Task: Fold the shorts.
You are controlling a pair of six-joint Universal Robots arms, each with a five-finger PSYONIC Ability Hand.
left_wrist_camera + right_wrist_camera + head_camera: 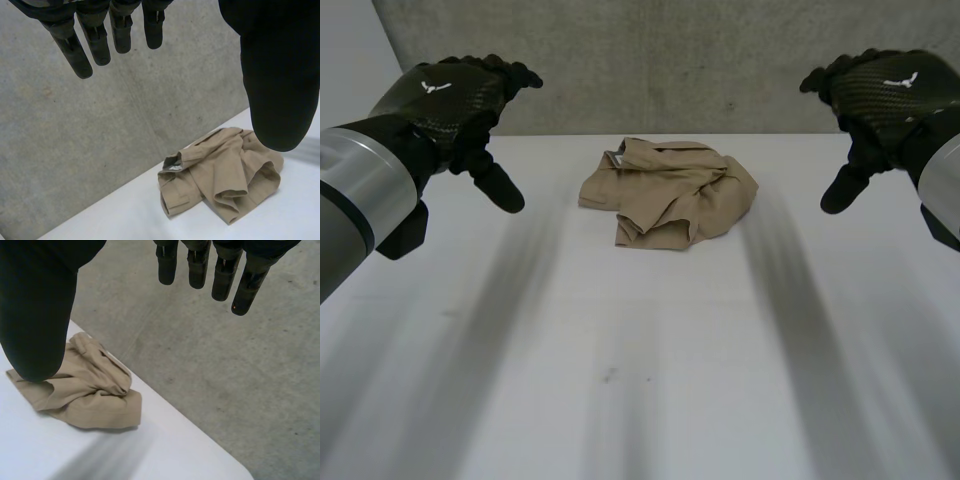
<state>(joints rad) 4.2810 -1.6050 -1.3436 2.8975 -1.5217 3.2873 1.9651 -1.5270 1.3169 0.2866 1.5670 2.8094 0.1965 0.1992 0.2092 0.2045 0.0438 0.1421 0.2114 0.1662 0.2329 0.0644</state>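
fingers and thumb of the left hand (445, 98), at the upper left of the head view, hang spread and relaxed, holding nothing, raised above the white table (620, 380). tan shorts (668, 192) lie in a rumpled heap at the upper middle of the frame, near the table's far edge by the grey wall (670, 60), touched by neither hand. right hand (885, 98), upper right, is likewise spread, thumb apart, empty. folding looks not yet begun: the cloth is bunched with no clean fold, so flattening it and every fold seem left to do
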